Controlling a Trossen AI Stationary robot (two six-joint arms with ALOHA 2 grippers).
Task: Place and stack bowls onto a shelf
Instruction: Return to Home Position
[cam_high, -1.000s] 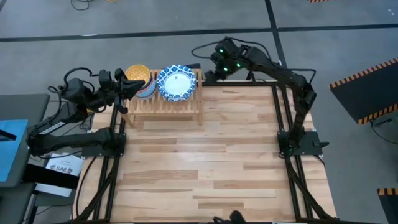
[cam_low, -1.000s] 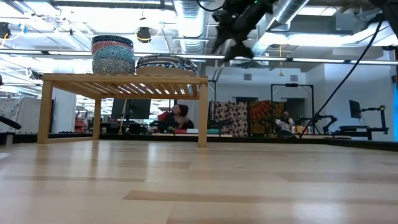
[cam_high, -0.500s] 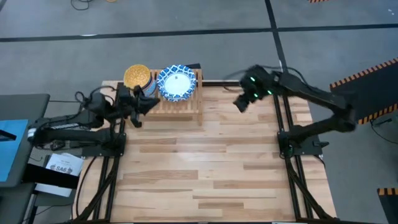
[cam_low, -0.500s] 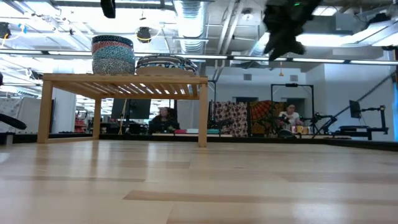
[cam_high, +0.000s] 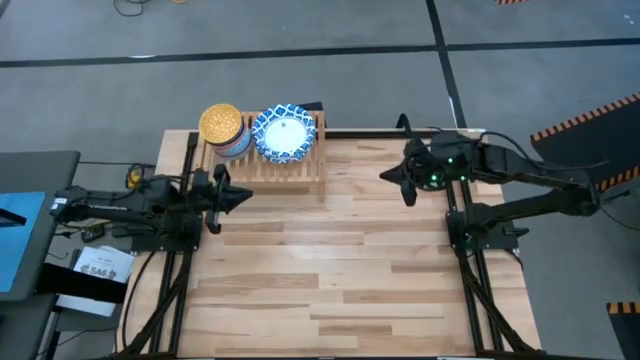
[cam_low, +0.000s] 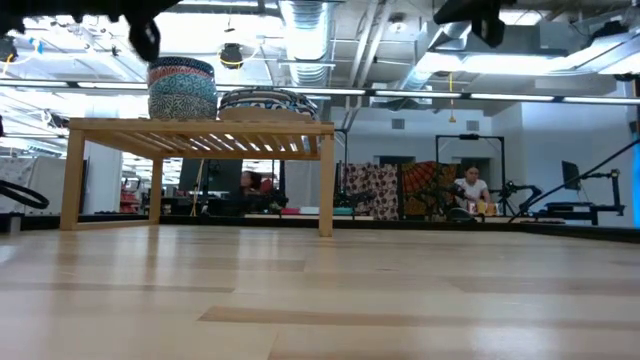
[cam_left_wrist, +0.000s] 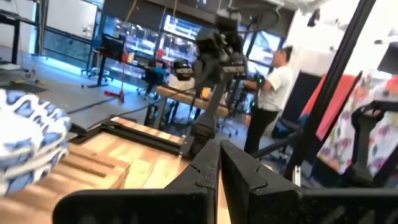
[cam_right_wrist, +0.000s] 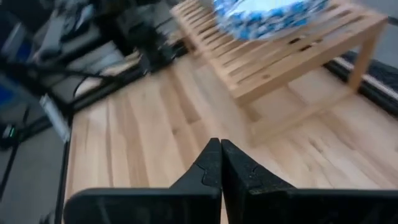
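Observation:
The shelf (cam_high: 262, 165) stands at the table's far left on its legs. On its slats sit a stack of small bowls with an orange one on top (cam_high: 221, 125) and a stack of wide blue-and-white bowls (cam_high: 284, 133), also seen in the low view (cam_low: 267, 100). My left gripper (cam_high: 243, 196) is shut and empty, in front of the shelf's near left side. My right gripper (cam_high: 385, 178) is shut and empty too, right of the shelf and above the table. The right wrist view shows the shelf (cam_right_wrist: 292, 50) and the blue-and-white bowls (cam_right_wrist: 267, 12) ahead of the shut fingers.
The butcher-block tabletop (cam_high: 340, 270) lies bare in front of the shelf and between the arms. Black frame rails (cam_high: 170, 280) run along both table sides. People and workbenches (cam_low: 470, 190) show in the room behind the table.
My left gripper has drawn back from the orange-topped stack toward the table's near edge and down, staying shut. My right gripper has swung away from the shelf's far right end, toward the near and right edges. The bowls and the shelf have kept still.

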